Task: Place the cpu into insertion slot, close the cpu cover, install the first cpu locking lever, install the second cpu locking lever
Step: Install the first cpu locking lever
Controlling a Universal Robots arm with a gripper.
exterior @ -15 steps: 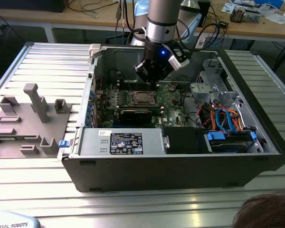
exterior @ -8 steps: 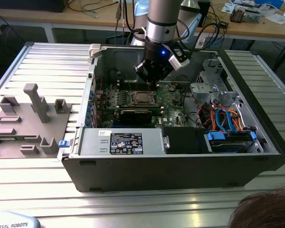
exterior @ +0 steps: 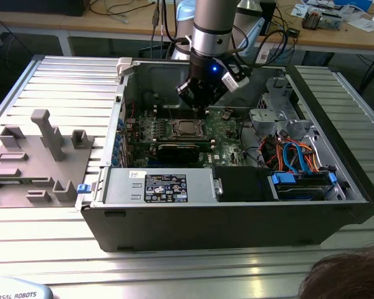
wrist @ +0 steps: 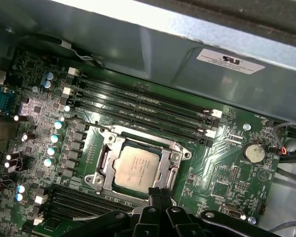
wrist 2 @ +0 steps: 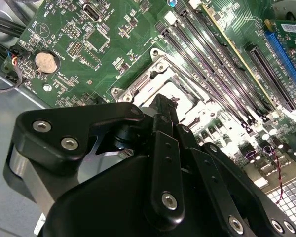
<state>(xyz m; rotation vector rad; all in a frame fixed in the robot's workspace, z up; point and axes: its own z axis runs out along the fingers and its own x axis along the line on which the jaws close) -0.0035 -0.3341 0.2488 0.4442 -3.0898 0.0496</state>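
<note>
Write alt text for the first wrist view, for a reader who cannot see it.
A small flat square chip with a dull silver metal top sits in its socket under a thin silver metal frame plate on a green circuit board. The black gripper hangs close over the socket's edge. Long black memory slots and a round silver coin battery lie nearby.

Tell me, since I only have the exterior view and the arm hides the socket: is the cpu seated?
Observer: Yes. In the first wrist view the cpu lies flat in its socket, silver top up.
Operator: And the cpu cover?
Observer: The cpu cover appears to lie down around the chip, which shows through its window.
Operator: Where is the gripper?
Observer: In the second wrist view the gripper is shut, with its tip just above the cover.
</note>
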